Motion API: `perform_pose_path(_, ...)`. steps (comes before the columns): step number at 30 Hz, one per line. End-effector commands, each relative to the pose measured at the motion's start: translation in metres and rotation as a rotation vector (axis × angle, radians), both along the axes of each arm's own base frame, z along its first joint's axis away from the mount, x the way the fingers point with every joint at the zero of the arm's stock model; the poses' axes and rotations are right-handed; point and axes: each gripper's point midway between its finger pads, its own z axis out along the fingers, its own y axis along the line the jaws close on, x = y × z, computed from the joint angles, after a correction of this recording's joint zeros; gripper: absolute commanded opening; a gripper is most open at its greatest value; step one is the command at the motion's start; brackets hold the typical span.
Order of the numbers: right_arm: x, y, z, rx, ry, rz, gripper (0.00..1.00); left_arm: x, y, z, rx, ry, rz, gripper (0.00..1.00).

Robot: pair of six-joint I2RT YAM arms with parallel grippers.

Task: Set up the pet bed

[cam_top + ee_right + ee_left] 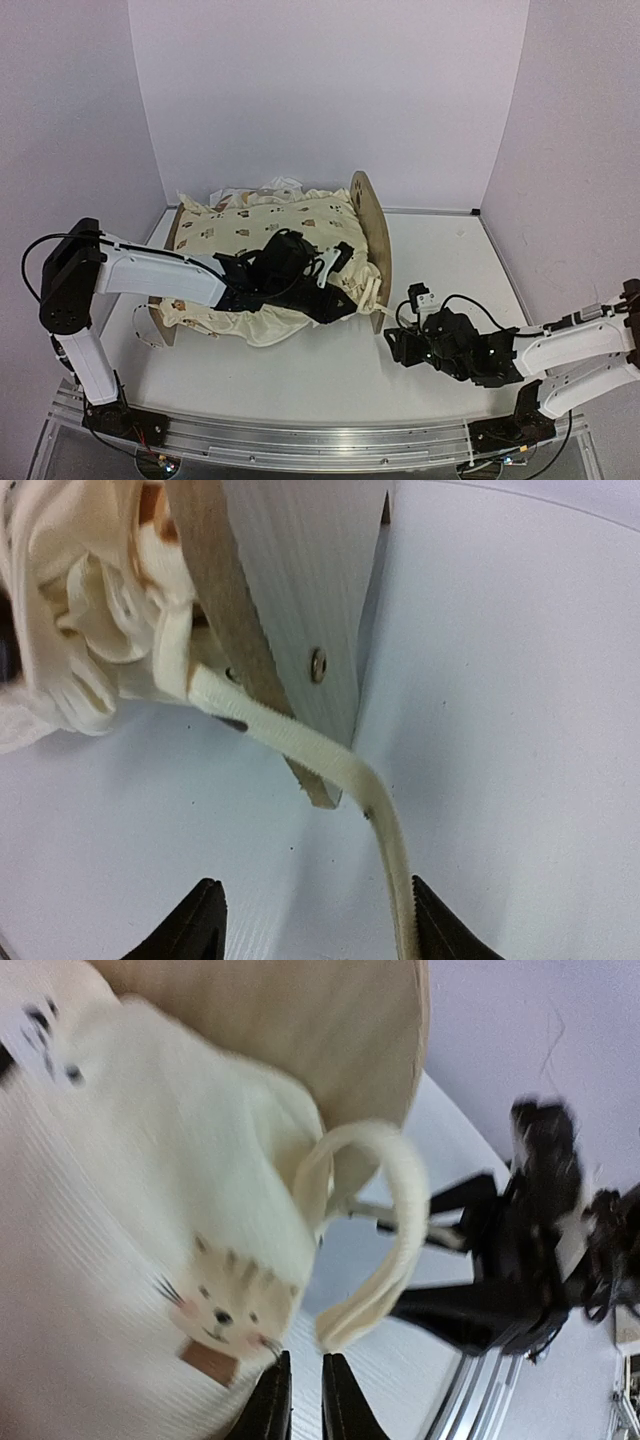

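Note:
The pet bed [372, 230] stands mid-table with a cream animal-print quilt [250, 225] draped over it, so only its plywood end board [290, 600] shows. My left gripper [345, 303] hangs over the quilt's front right corner. Its jaws [305, 1395] stand narrowly open with nothing between them, and the end of a cream strap loop [400, 1220] hangs just above one fingertip. My right gripper [392, 340] is low over the table by the bed's front right leg. It [318, 925] is wide open, and a cream strap [330, 765] runs from the quilt down along the inside of its right finger [432, 930].
The quilt's ruffled edge [70, 640] bunches against the end board. White walls close in the table on three sides. An aluminium rail [320, 440] runs along the near edge. The right arm [540, 1230] shows dark in the left wrist view beyond the strap.

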Motion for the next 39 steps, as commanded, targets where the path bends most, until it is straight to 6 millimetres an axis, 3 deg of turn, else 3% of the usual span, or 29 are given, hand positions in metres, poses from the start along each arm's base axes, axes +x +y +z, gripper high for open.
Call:
perform_pose_path(1, 0.008, -0.011, 0.035, -0.071, -0.068, -0.038, 0.7, -0.004, 0.02, -0.025, 0.061, 0.01, 0.044, 0.37)
perform_pose_path(3, 0.01, -0.008, 0.055, -0.057, -0.092, -0.033, 0.75, -0.003, 0.033, -0.016, 0.07, -0.017, 0.079, 0.61)
perform_pose_path(7, 0.013, 0.007, 0.085, -0.02, -0.109, 0.0, 0.78, -0.002, 0.054, 0.013, 0.059, -0.071, 0.138, 0.97)
perform_pose_path(11, 0.012, 0.047, 0.106, 0.031, -0.074, 0.117, 0.75, 0.008, 0.089, 0.046, 0.08, -0.158, 0.261, 1.0)
perform_pose_path(15, 0.011, 0.086, 0.103, 0.018, -0.012, 0.21, 0.64, 0.023, 0.132, 0.069, 0.11, -0.256, 0.426, 1.0)
perform_pose_path(18, 0.02, 0.099, 0.101, -0.015, -0.022, 0.2, 0.6, 0.028, 0.156, 0.08, 0.116, -0.291, 0.509, 1.0)
perform_pose_path(22, 0.046, 0.079, 0.099, -0.129, -0.101, 0.069, 0.55, 0.034, 0.181, 0.085, 0.148, -0.312, 0.611, 0.99)
perform_pose_path(26, 0.058, 0.055, 0.09, -0.148, -0.091, -0.004, 0.53, 0.036, 0.203, 0.094, 0.148, -0.345, 0.687, 0.99)
perform_pose_path(32, 0.086, 0.025, 0.074, -0.192, -0.067, -0.113, 0.53, 0.032, 0.221, 0.111, 0.069, -0.404, 0.718, 0.99)
perform_pose_path(39, 0.13, -0.043, 0.066, -0.184, -0.028, -0.32, 0.54, 0.036, 0.229, 0.115, 0.073, -0.438, 0.735, 0.99)
